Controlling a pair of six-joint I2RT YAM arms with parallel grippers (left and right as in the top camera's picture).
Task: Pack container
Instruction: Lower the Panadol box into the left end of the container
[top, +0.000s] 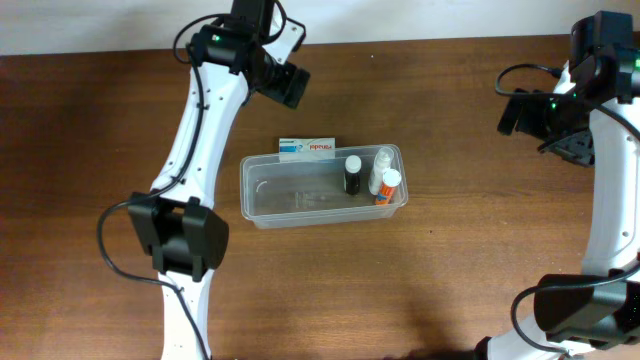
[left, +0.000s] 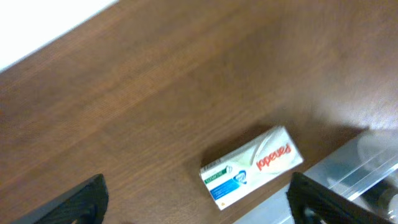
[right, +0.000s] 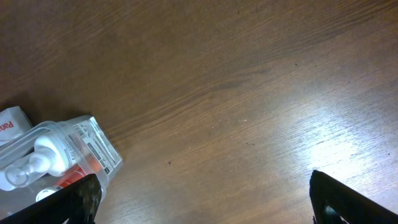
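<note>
The clear container (top: 262, 190) lies in the middle of the table. At its right end stand a black bottle (top: 352, 176), a white bottle (top: 382, 165) and a white-capped orange bottle (top: 388, 186). A white box (top: 307, 148) lies on the table against the container's far side. My left gripper (top: 288, 84) hovers above and behind that box, open and holding nothing. In the left wrist view the box (left: 252, 167) lies ahead of the wide-apart fingers (left: 74, 199), next to the container's rim (left: 354, 165). My right gripper (top: 548, 130) is open over bare wood at the far right.
The wooden table ends at a pale wall strip along the far side (top: 420, 18). In the right wrist view the container's labelled corner (right: 93, 146) and the white bottle (right: 37, 158) show at the lower left, beside one finger (right: 68, 202).
</note>
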